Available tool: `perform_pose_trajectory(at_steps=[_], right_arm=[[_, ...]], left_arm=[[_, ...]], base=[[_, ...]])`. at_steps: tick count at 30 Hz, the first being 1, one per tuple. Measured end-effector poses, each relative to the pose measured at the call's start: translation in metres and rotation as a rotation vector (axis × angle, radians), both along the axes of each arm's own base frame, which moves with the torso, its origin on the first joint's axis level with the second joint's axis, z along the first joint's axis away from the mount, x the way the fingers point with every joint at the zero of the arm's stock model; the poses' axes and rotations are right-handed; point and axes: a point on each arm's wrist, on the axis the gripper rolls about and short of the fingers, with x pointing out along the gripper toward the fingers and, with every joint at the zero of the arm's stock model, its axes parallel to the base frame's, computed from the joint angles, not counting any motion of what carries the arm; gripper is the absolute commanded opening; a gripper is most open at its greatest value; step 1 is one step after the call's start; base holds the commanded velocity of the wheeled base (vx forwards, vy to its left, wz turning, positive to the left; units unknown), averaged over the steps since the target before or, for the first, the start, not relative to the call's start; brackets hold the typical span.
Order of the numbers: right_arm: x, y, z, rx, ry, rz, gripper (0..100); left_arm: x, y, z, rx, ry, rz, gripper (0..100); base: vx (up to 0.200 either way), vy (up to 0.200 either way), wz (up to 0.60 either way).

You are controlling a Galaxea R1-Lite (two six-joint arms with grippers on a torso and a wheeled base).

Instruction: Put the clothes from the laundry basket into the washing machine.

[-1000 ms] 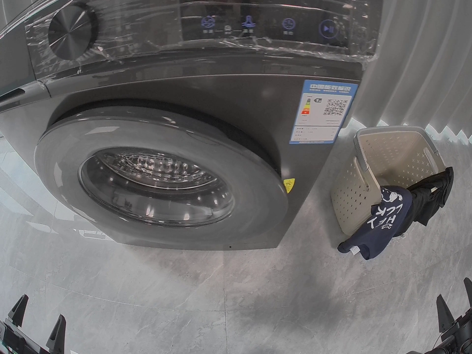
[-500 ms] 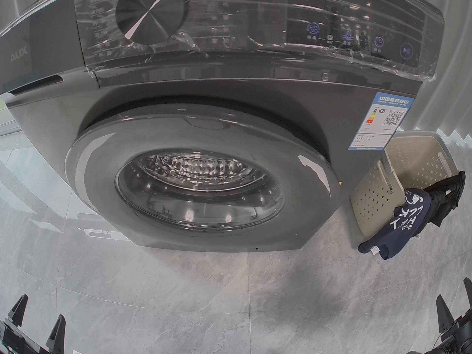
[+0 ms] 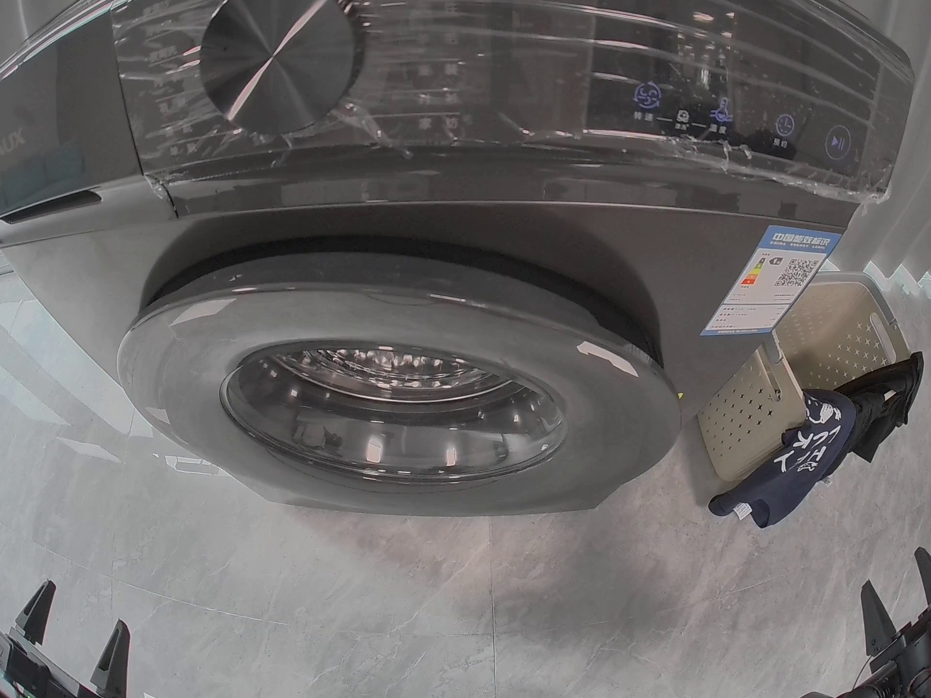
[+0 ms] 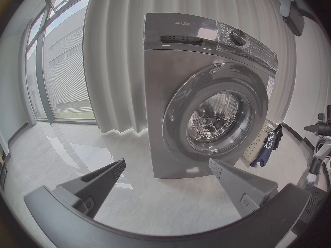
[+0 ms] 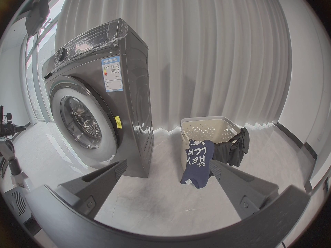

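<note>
A grey front-loading washing machine (image 3: 427, 244) stands before me, its round glass door (image 3: 393, 409) closed. To its right on the floor is a beige laundry basket (image 3: 747, 409). A navy shirt (image 3: 790, 467) with white letters hangs over the basket's front rim, and a black garment (image 3: 887, 395) drapes over its right side. My left gripper (image 3: 73, 627) is low at the near left, open and holding nothing. My right gripper (image 3: 902, 598) is low at the near right, open and holding nothing. Both are well short of the machine (image 4: 207, 97) and the basket (image 5: 207, 130).
Grey tiled floor (image 3: 465, 603) stretches between me and the machine. White pleated curtains (image 5: 213, 52) hang behind the machine and basket. A large window (image 4: 58, 59) is off to the machine's left.
The whole head view has shifted: the machine looks larger and the basket sits farther right. Both grippers hold their places, still open.
</note>
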Motion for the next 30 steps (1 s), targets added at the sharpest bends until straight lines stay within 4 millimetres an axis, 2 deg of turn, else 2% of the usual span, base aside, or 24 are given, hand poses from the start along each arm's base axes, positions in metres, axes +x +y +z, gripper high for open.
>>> perform_pose_trajectory(at_steps=[11, 30], right_arm=[[0.0, 0.0, 0.0, -0.001, 0.0, 0.001, 100], [-0.0005, 0.0002, 0.0029, 0.011, -0.019, 0.015, 100]], left_arm=[[0.0, 0.0, 0.0, 0.0, 0.0, 0.0, 100], [0.0, 0.0, 0.0, 0.0, 0.0, 0.0, 100]], base=[[0.0, 0.2, 0.0], [0.0, 0.0, 0.0]])
